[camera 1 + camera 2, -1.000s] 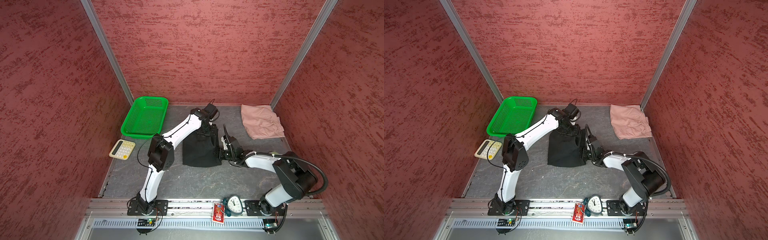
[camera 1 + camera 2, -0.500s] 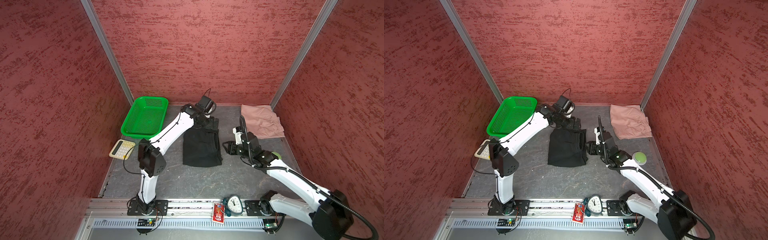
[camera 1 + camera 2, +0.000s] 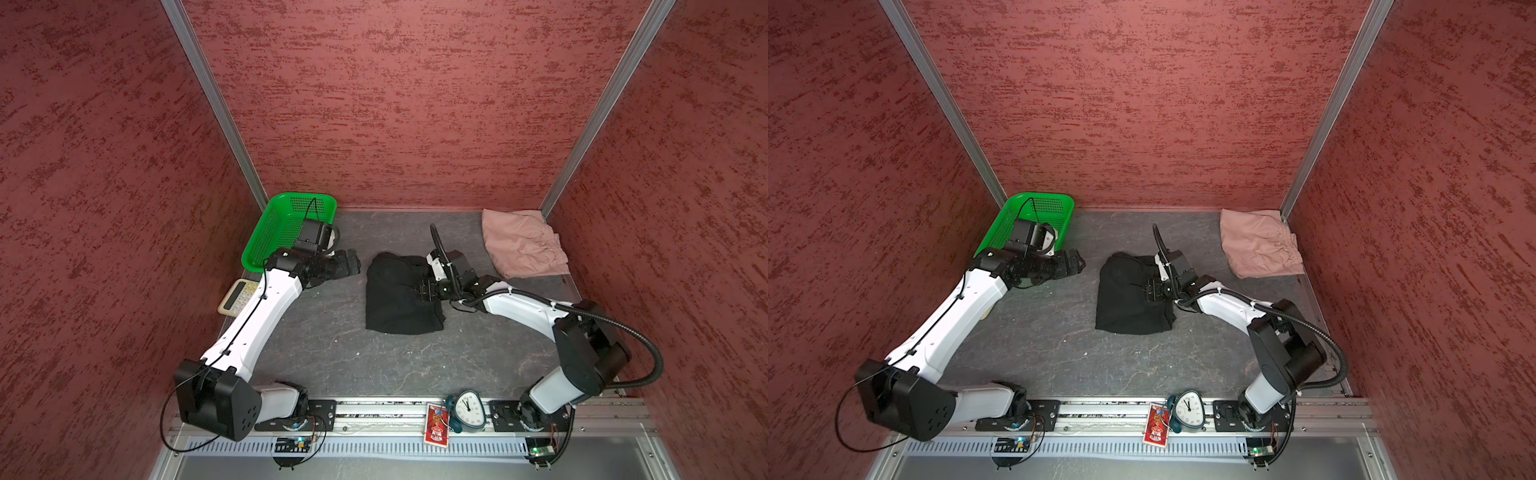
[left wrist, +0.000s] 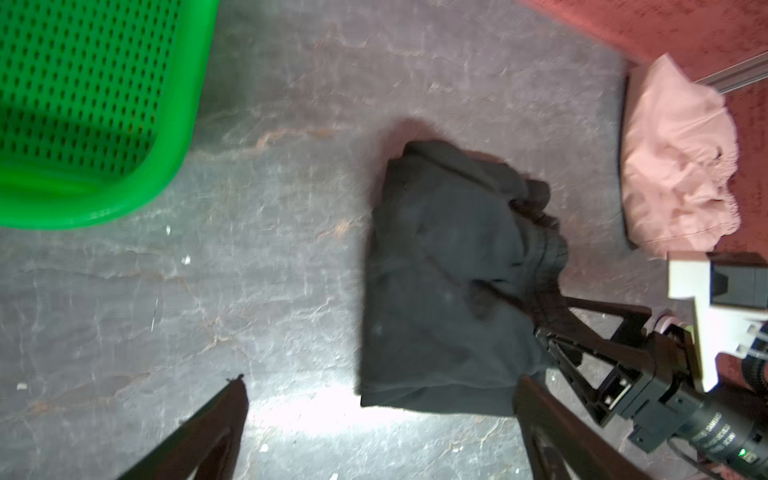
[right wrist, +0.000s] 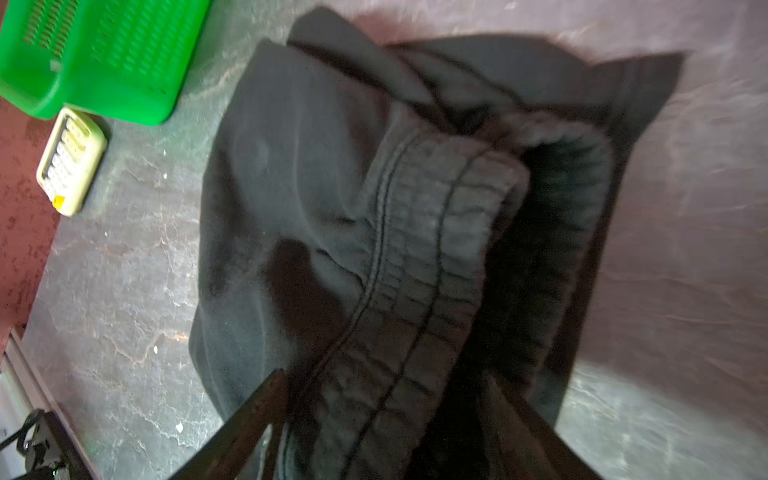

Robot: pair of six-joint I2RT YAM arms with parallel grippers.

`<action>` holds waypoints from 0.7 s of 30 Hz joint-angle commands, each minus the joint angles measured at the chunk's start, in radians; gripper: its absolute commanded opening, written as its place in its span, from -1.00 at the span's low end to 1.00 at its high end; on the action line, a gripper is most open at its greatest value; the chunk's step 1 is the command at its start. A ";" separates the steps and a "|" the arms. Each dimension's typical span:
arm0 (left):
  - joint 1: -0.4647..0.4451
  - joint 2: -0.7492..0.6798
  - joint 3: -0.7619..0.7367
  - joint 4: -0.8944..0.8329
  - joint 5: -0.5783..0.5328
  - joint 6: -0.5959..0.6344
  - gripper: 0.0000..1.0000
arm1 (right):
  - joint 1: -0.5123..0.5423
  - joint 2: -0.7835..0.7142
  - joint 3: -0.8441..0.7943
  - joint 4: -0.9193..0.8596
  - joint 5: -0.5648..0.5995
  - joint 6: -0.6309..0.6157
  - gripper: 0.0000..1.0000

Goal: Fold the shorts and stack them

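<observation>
- Left gripper (image 3: pixel 353 264) — backed off the black shorts (image 3: pixel 399 299), fingers wide.
- Right gripper (image 3: pixel 422 289) — fingers astride the waistband (image 5: pixel 415 249); holding or not, cannot tell.
- Stock — black shorts folded, middle of the surface (image 3: pixel 332 353); pink shorts (image 3: pixel 521 249) in far corner, unstacked.

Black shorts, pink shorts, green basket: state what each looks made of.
Black shorts: soft, matte, thick knit, probably cotton fleece; ribbed, stitched waistband, fuzzy surface.
Pink shorts: thin, matte woven cloth, fibre unclear; fine crumples, gathered waist.
Green basket: moulded plastic, slightly glossy; perforated walls, smooth rounded rim with highlights.
</observation>
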State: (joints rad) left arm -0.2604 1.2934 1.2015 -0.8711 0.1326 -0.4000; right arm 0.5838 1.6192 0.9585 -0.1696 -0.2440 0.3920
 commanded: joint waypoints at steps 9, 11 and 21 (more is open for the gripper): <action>0.010 -0.016 -0.196 0.202 0.100 -0.033 0.99 | -0.003 0.099 0.025 0.130 -0.243 -0.056 0.48; 0.010 -0.016 -0.212 0.215 0.103 -0.034 0.99 | -0.008 0.115 0.017 0.167 -0.269 -0.027 0.40; 0.014 0.017 -0.240 0.283 0.136 -0.037 0.99 | -0.016 -0.022 0.071 0.058 -0.238 0.062 -0.94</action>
State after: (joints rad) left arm -0.2516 1.2911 0.9649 -0.6403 0.2424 -0.4343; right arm 0.5686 1.6791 0.9722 -0.0811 -0.4881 0.4202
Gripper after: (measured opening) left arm 0.994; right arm 0.069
